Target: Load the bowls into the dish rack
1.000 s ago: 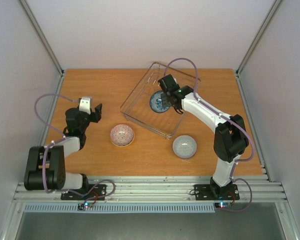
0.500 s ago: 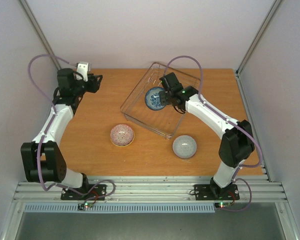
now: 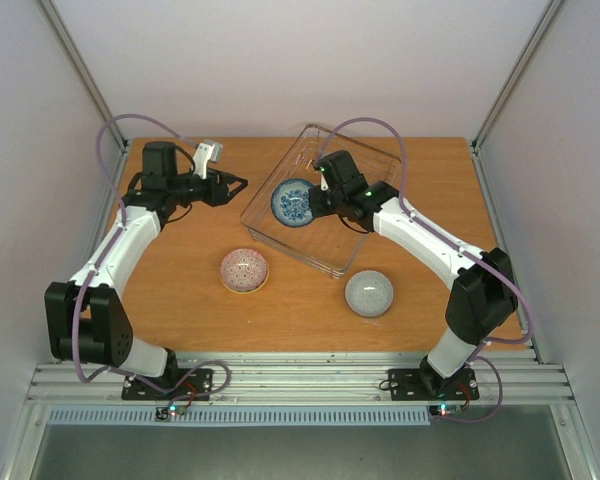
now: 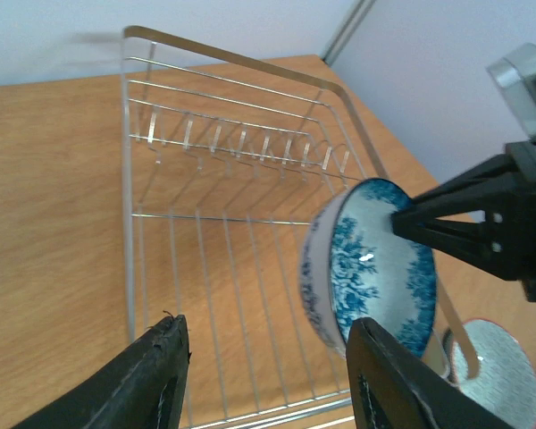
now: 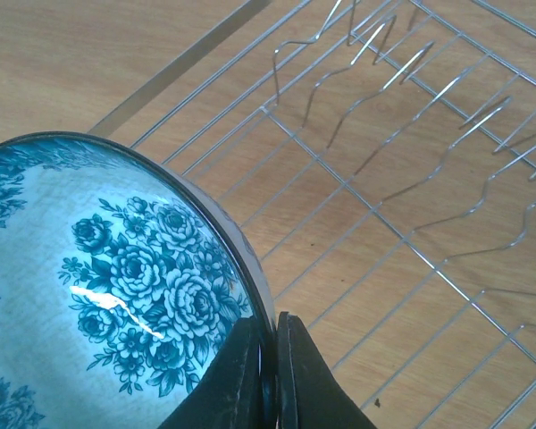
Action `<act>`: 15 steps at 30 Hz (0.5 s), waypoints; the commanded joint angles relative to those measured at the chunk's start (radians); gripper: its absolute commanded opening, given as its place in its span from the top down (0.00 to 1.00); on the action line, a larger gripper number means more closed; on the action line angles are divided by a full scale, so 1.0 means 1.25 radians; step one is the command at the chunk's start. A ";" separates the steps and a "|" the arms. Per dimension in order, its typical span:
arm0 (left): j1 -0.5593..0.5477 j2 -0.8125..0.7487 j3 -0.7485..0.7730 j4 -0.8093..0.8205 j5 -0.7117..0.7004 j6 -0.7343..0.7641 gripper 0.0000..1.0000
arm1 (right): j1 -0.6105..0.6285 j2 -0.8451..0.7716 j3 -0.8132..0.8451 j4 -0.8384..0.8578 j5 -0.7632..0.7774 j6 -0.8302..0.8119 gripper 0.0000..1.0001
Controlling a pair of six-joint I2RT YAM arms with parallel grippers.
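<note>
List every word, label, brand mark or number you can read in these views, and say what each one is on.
No text can be read in any view.
The blue-and-white bowl carries only a flower pattern and no lettering.
The dish rack is bare wire with no tag or mark showing.

Blue-and-white bowl (image 5: pixel 116 286), left of my right jaws, cropped by the frame edge; second bowl (image 4: pixel 493 374), right of my left jaws, cropped, perhaps grey.

No writing, label, brand or number can be read in any view. The only markings are the printed patterns on the bowls, which have no letters or digits.
</note>
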 commanded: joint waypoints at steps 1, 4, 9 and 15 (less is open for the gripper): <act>-0.016 -0.026 -0.023 0.005 0.098 -0.011 0.51 | 0.016 -0.038 0.000 0.069 -0.034 0.001 0.99; -0.041 -0.015 -0.021 -0.020 0.094 -0.002 0.51 | 0.023 -0.035 0.003 0.072 -0.025 0.001 0.99; -0.097 0.010 -0.010 -0.053 0.050 0.015 0.50 | 0.033 -0.032 0.009 0.076 -0.019 0.005 0.99; -0.121 0.027 -0.017 -0.043 0.019 0.042 0.50 | 0.049 -0.041 0.011 0.079 -0.007 0.002 0.99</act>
